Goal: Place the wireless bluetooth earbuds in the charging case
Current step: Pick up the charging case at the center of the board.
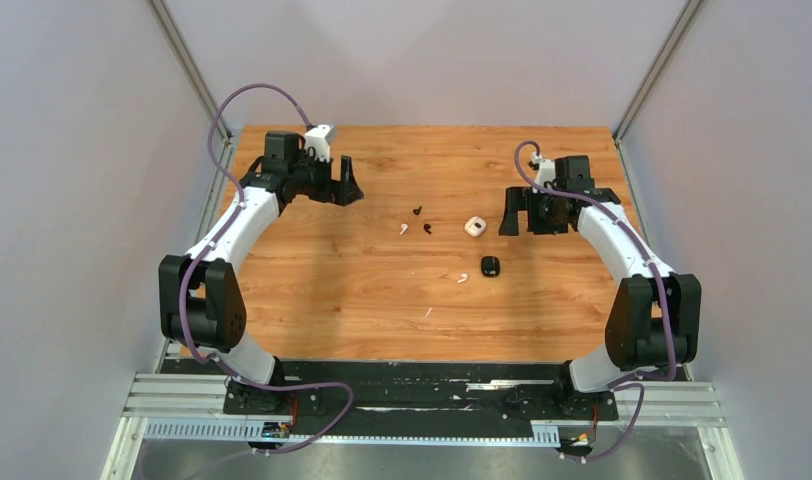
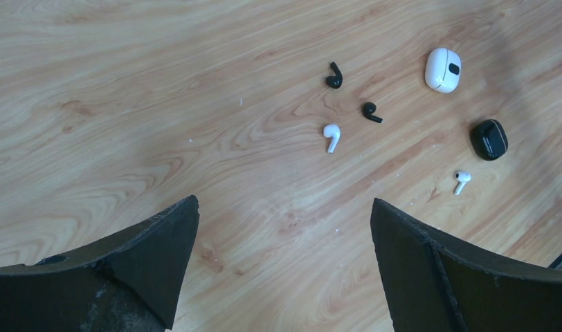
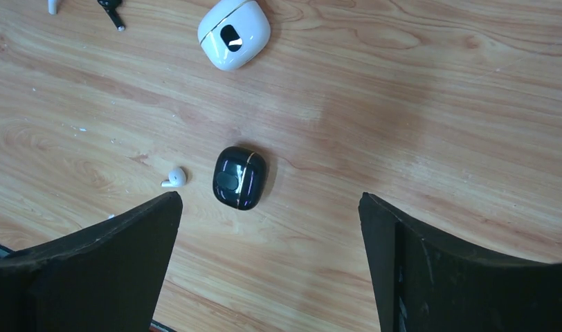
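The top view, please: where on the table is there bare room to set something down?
Bare: the far edge beyond the left pincer and right pincer, and the near strip of table, bar one fleck. Crowded: the middle, where black buds, white buds, white case and black case cluster.

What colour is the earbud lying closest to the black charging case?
White. The earbud shows best in the right wrist view, beside the black case.

Even, bright overhead light; soft faint shadows on bench (image 3: 417, 83); glare spot on black charging case (image 3: 239, 177); wrist views sharp, overhead view low-res.
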Controlling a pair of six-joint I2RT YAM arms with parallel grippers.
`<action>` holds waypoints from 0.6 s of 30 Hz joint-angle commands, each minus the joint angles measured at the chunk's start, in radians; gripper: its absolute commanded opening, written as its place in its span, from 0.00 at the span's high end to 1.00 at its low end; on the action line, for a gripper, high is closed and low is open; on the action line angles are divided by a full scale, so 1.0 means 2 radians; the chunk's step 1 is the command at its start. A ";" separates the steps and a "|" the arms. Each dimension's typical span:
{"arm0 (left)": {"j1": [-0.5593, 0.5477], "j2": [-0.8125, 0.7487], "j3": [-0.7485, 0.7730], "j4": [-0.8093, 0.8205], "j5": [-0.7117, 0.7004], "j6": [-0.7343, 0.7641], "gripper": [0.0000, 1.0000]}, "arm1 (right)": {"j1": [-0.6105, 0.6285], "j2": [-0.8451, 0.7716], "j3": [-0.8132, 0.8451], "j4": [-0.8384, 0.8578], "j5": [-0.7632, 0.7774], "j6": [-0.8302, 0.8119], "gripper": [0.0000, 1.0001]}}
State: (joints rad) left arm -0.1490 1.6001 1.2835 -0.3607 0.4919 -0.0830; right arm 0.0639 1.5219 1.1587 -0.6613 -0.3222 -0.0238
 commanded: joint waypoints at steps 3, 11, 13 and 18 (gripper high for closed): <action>0.000 -0.017 0.012 -0.010 0.017 0.011 0.00 | 0.001 0.005 0.005 -0.018 -0.067 -0.015 0.02; 0.001 -0.025 0.025 -0.045 -0.034 0.033 0.00 | 0.052 0.029 -0.025 -0.038 -0.012 0.066 0.20; 0.001 -0.025 0.027 -0.050 -0.044 0.036 0.00 | 0.063 0.038 -0.032 -0.034 -0.001 0.082 0.24; 0.001 -0.032 0.023 -0.052 -0.054 0.033 0.00 | 0.082 0.062 -0.029 -0.025 0.027 0.098 0.25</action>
State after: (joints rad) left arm -0.1490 1.5932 1.2976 -0.4549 0.4145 -0.0357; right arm 0.2100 1.6211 1.0931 -0.7238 -0.3344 0.1097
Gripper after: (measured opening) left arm 0.997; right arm 0.745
